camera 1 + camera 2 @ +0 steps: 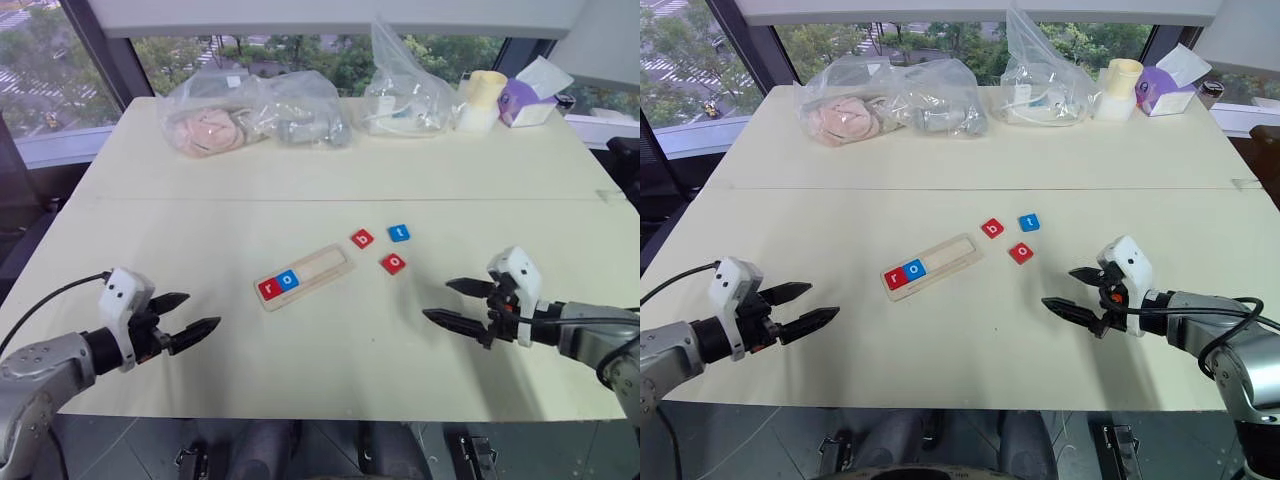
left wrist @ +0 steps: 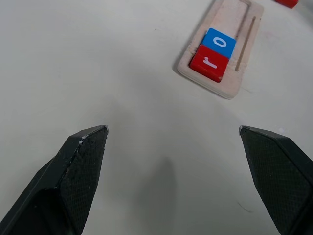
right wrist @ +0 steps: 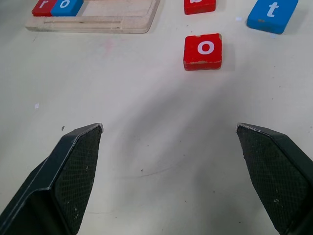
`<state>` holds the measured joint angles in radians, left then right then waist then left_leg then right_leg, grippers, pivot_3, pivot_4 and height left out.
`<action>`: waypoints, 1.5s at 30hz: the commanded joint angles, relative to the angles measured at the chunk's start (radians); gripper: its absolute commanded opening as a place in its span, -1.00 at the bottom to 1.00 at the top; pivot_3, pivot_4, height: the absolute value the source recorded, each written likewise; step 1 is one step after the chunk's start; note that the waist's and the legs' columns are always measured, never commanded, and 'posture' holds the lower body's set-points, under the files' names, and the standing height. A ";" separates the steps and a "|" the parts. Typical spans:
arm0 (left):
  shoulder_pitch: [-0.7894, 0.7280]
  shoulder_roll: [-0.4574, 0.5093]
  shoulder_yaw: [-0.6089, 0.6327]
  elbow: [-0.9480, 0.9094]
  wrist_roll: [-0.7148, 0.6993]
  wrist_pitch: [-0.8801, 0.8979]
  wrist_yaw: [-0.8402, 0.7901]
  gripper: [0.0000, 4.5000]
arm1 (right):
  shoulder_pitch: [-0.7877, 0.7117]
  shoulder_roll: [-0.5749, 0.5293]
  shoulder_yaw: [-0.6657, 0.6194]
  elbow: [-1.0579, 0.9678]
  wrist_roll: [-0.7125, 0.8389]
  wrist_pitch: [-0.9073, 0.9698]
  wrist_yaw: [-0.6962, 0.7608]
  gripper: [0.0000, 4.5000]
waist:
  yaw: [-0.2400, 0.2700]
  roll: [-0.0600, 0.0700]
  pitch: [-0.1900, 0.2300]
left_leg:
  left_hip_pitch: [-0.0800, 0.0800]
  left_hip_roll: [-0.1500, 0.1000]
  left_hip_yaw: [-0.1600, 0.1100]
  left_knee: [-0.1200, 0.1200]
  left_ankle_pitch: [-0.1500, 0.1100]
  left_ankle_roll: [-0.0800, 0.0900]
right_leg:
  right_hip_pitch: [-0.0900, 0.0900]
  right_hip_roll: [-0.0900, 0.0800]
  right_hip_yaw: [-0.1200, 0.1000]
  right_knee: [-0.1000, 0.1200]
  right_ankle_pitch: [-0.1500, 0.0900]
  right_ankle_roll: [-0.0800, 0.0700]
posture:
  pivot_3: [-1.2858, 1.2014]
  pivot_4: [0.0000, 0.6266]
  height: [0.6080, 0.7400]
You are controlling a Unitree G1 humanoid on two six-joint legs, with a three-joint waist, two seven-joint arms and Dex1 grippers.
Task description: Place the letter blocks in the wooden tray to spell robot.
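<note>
Two down, three to go: red r (image 1: 268, 288) and blue o (image 1: 288, 279) seated in wooden tray (image 1: 325, 264) at frame centre; red b (image 1: 362, 238), blue t (image 1: 399, 233), red o (image 1: 393, 263) loose just right. Left gripper (image 1: 193, 316) and right gripper (image 1: 448, 302) spread wide, empty.

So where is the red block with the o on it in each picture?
Left eye view: red o block right of centre, below the b and t.
Right eye view: right of centre.
Left wrist view: not in it.
Right wrist view: near the top.
Shared landmark: the wooden tray, holding r and blue o.
</note>
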<state>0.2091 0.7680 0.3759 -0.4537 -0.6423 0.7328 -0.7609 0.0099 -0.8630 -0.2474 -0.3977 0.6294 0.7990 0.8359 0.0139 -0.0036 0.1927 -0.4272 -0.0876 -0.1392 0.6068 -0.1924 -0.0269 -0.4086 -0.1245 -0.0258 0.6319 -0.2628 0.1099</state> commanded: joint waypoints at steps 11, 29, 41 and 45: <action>-0.035 0.015 0.006 0.025 0.021 -0.039 -0.019 1.00 | -0.022 -0.003 0.001 0.003 -0.024 -0.030 0.007 0.98 | 0.000 0.000 0.000 | 0.000 0.000 0.000 0.000 0.000 0.000 | 0.000 0.001 0.000 0.000 0.000 0.000 | 0.03 -0.52 1.00; -0.379 0.070 -0.337 0.193 0.196 -0.147 -0.142 1.00 | -0.156 0.102 0.191 -0.284 0.175 0.209 -0.100 0.98 | 0.000 0.000 0.000 | 0.000 0.000 0.000 -0.003 0.002 0.003 | -0.002 0.003 0.000 -0.001 0.000 0.000 | 0.03 -0.52 1.00; -0.435 -0.039 -0.505 0.288 0.355 -0.278 -0.143 1.00 | -0.067 0.062 0.219 -0.312 0.127 0.170 -0.131 0.98 | 0.000 0.000 0.000 | 0.000 0.000 0.000 0.000 0.002 0.003 | 0.000 0.003 0.000 0.000 0.002 0.001 | 0.03 -0.52 1.00; -0.445 -0.065 -0.514 0.314 0.373 -0.291 -0.143 1.00 | -0.060 0.057 0.211 -0.301 0.122 0.149 -0.129 0.98 | 0.001 0.000 0.000 | 0.000 0.000 -0.001 0.001 0.002 0.003 | 0.000 0.003 0.000 0.000 0.002 0.002 | 0.03 -0.52 1.00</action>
<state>-0.2334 0.7054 -0.1340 -0.1428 -0.2815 0.4511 -0.9062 -0.0515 -0.8038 -0.0170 -0.6828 0.7497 0.9710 0.7004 0.0145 -0.0037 0.1927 -0.4270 -0.0877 -0.1399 0.6077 -0.1905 -0.0236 -0.4081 -0.1213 -0.0259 0.6318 -0.2605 0.1124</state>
